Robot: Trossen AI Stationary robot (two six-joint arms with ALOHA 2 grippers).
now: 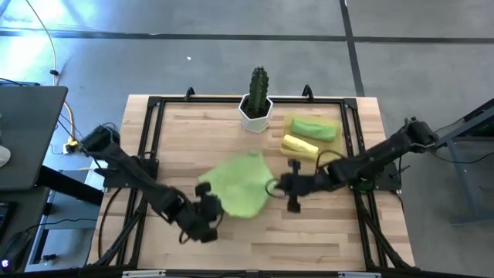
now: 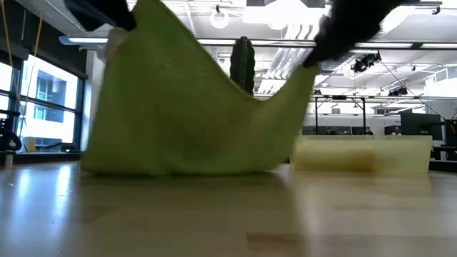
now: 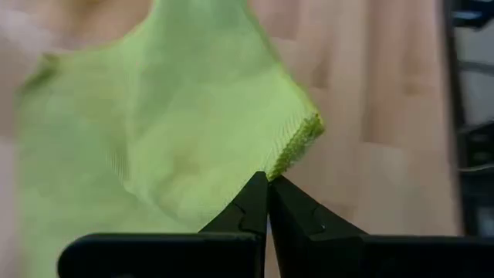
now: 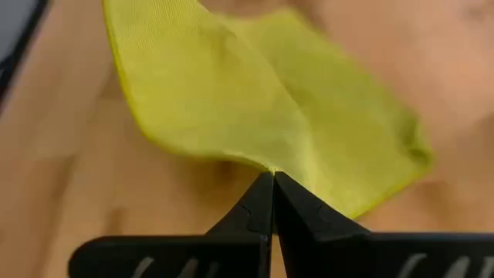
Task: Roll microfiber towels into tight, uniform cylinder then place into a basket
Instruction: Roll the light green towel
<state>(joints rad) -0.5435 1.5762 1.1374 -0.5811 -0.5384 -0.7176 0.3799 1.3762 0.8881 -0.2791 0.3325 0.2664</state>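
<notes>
A lime-green microfiber towel [image 1: 239, 184] hangs between my two grippers in the middle of the table, its lower part lying on the wood [image 2: 178, 168]. My left gripper [image 1: 207, 194] is shut on its near-left corner. My right gripper [image 1: 275, 185] is shut on its right corner. The pale yellow basket [image 1: 333, 123] at the back right holds a rolled green towel [image 1: 315, 127] and a rolled yellow towel [image 1: 299, 145]. My left gripper pinches the towel's stitched corner [image 3: 292, 148] between its two fingertips [image 3: 255, 202], slanting down from the table's left. The corner is raised and the cloth falls away below it to the table. My right gripper pinches the towel's edge at a corner [image 4: 266, 164] between its fingertips [image 4: 289, 202], slanting down from the table's right. That corner [image 2: 308, 71] is raised, lower than the left one, and the cloth sags slack between the two holds.
A white hexagonal pot with a cactus [image 1: 256, 106] stands at the far middle, just behind the towel. A black frame [image 1: 150, 139] runs around the tabletop. Bare wood lies at the near side [image 1: 293, 239].
</notes>
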